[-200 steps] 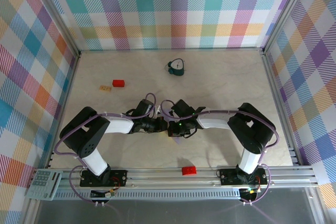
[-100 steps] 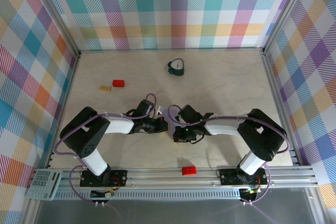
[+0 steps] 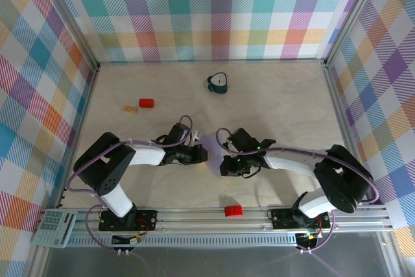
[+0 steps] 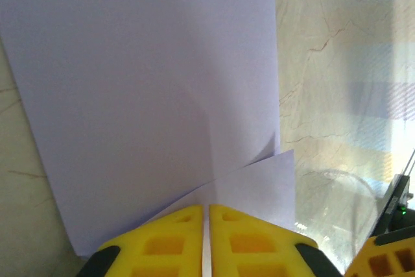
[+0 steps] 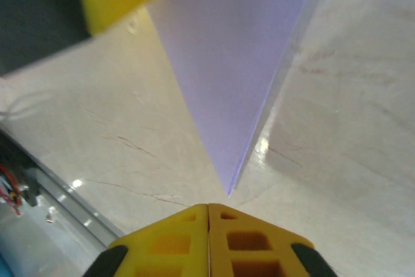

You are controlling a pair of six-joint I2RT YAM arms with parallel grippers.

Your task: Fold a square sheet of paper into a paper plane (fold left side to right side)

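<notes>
The lavender sheet of paper (image 4: 149, 82) lies folded on the table, with crease lines and an overlapping flap running down to my left gripper (image 4: 207, 207). That gripper's yellow fingers (image 4: 168, 238) stand pressed together at the paper's near edge, with only a hairline gap. In the right wrist view the paper (image 5: 227, 63) narrows to a sharp point. My right gripper (image 5: 208, 205) is shut and empty, its tips just short of that point. From above, the left gripper (image 3: 202, 155) and the right gripper (image 3: 224, 165) face each other at mid-table.
A dark teal clock-like object (image 3: 218, 83) stands at the back centre. A red block (image 3: 146, 102) and a small tan piece (image 3: 130, 108) lie at the back left. Another red block (image 3: 233, 210) sits on the near rail. Checkered walls enclose the table.
My right gripper has drawn back to the right and nearer, off the paper, and its arm has swung outwards. The left arm has hardly moved.
</notes>
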